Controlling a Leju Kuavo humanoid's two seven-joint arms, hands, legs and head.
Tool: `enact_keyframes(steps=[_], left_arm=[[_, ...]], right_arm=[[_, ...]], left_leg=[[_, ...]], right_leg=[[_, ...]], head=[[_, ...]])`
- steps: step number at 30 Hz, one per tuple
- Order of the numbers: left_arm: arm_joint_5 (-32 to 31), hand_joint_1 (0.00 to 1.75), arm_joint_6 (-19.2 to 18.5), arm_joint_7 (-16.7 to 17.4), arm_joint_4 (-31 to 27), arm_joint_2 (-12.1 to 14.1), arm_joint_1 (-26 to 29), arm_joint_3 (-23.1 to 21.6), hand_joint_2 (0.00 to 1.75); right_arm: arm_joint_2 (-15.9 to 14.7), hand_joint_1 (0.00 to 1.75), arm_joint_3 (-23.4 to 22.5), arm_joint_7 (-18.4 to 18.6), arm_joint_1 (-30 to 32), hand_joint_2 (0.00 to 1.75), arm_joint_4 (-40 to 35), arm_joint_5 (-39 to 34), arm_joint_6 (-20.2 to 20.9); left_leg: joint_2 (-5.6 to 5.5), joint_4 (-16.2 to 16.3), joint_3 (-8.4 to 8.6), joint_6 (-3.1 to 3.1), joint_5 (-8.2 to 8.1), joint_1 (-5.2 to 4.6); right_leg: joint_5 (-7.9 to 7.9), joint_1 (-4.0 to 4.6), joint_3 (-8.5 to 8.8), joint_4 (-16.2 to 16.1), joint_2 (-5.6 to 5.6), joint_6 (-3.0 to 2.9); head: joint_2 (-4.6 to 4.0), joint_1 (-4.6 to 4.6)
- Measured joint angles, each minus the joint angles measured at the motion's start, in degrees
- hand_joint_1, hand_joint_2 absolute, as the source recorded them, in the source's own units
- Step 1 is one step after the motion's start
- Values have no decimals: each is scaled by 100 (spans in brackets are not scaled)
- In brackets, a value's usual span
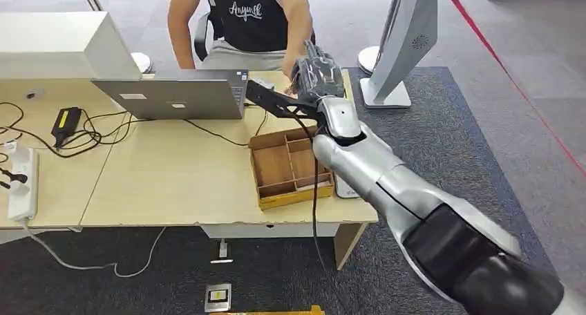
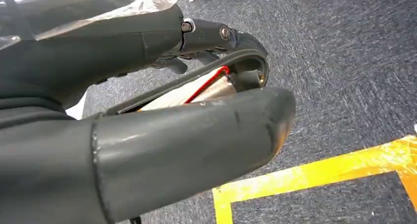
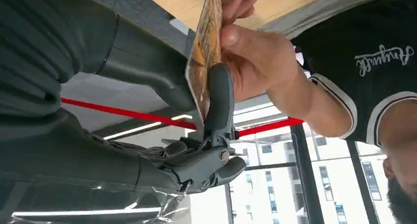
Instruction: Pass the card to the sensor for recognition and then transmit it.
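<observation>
My right hand [image 1: 316,72] reaches over the far edge of the desk toward a seated person [image 1: 242,18]. In the right wrist view this hand [image 3: 147,67] pinches an orange patterned card [image 3: 201,62] between thumb and a finger [image 3: 219,101]. The person's hand [image 3: 255,57] grips the same card from the other side. My left hand [image 2: 187,135] hangs over grey carpet with its fingers curled in toward the thumb and nothing in it.
A wooden divided tray [image 1: 296,196] lies under my right forearm, with a white flat device [image 1: 345,187] beside it. An open laptop [image 1: 173,94], cables and a power strip [image 1: 21,180] occupy the desk's left. A white stand [image 1: 401,45] rises at the right.
</observation>
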Motion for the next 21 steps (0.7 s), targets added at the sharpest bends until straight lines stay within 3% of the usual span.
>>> enact_keyframes(steps=[10,11,12,21], left_arm=[[2,0,0,0,0,-11,6,-2,0],[2,0,0,2,0,-13,9,-4,0],[2,0,0,9,0,-13,13,-4,0],[24,0,11,37,4,-13,57,-4,0]], right_arm=[[109,175,0,-11,-13,175,334,-7,-41],[114,106,0,-11,-14,175,365,-7,-48],[114,0,2,-11,-14,175,397,-7,-48],[92,0,15,81,-13,175,583,-20,-212]], left_leg=[[0,0,0,0,0,0],[0,0,0,0,0,0],[0,0,0,0,0,0],[0,0,1,0,0,0]], right_leg=[[0,0,-1,0,0,0],[0,0,-1,0,0,0],[0,0,-1,0,0,0],[0,0,0,-1,0,0]], head=[[0,0],[2,0],[2,0],[2,0]])
